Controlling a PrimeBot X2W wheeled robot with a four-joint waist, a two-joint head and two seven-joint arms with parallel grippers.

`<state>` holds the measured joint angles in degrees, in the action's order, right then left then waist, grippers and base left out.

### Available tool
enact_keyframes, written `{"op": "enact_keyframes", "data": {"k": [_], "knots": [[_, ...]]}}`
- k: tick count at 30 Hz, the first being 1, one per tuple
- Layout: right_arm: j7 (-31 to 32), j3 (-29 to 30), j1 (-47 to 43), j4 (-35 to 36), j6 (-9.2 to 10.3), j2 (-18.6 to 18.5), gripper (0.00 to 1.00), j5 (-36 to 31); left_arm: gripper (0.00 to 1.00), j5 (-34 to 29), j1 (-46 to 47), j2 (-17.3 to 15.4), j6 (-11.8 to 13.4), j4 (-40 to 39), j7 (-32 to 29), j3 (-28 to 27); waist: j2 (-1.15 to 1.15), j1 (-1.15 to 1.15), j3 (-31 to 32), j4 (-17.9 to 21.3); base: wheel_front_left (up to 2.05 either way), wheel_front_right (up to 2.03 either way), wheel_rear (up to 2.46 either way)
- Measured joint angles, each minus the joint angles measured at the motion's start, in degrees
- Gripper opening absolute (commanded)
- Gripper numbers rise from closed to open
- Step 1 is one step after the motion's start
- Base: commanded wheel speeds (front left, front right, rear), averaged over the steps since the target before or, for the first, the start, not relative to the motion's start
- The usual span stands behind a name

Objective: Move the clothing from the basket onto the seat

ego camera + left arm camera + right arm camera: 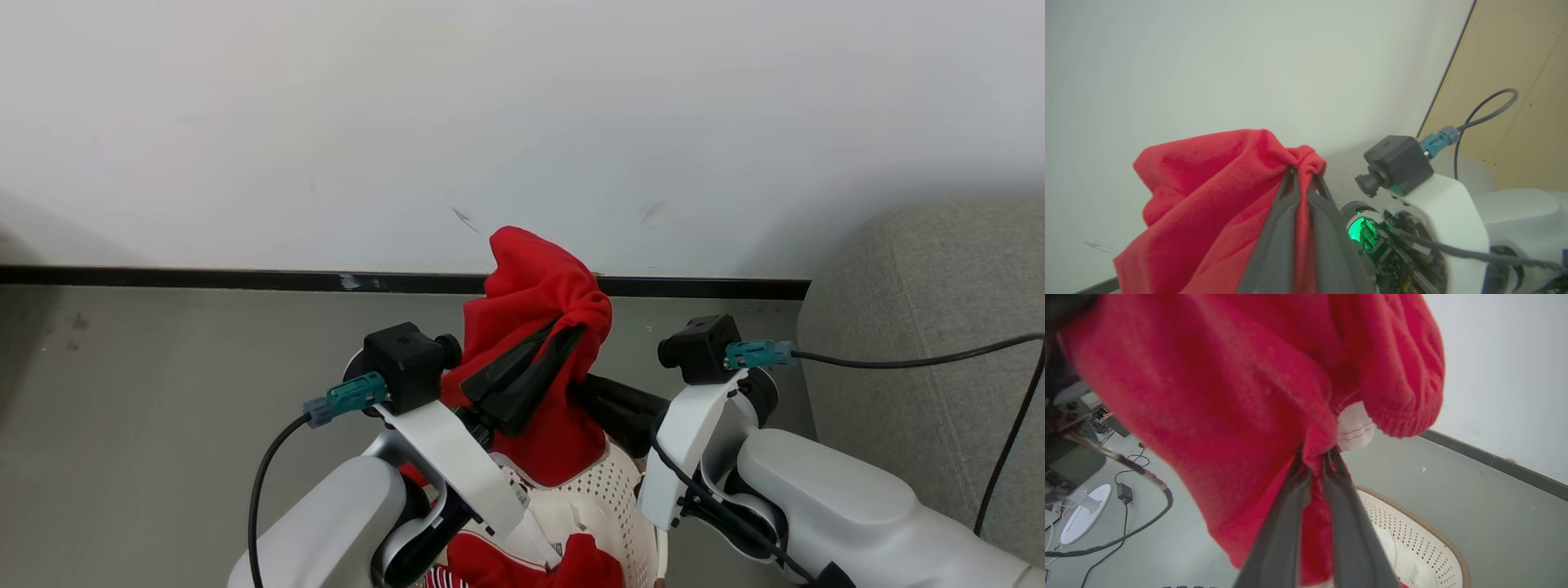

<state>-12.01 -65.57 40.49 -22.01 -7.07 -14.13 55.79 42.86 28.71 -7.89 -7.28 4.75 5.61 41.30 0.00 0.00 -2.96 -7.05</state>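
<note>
Seat-side bearing is what we weigh here: the seat lies at the right of the scene, past the right arm, while the plain red garment hangs in the middle, above the basket. Our left gripper is clamped on a bunched fold near the top of the cloth. From there the fabric drapes downward, its long axis roughly vertical and its lower end dipping to the basket's far rim. Our right gripper is pinched on a lower fold of the same garment, as the right wrist view shows. Both claws thus hold one cloth, high and low. We judge the carry must swing rightward, led by the right arm, which is nearer the seat. A second red garment lies in the basket, on its near side.
</note>
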Motion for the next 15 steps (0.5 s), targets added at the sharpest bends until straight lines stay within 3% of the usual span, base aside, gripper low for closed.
{"op": "enact_keyframes", "data": {"k": [15], "knots": [[-2.15, -1.05, 0.98, -1.04, 0.0, -1.57, 0.0, 0.15, 0.0, 0.02, -0.01, -2.19, 0.09, 2.25, 0.34, -1.78, 0.0, 0.0, 0.23, 1.49, 0.0, 0.0, 0.0]]}}
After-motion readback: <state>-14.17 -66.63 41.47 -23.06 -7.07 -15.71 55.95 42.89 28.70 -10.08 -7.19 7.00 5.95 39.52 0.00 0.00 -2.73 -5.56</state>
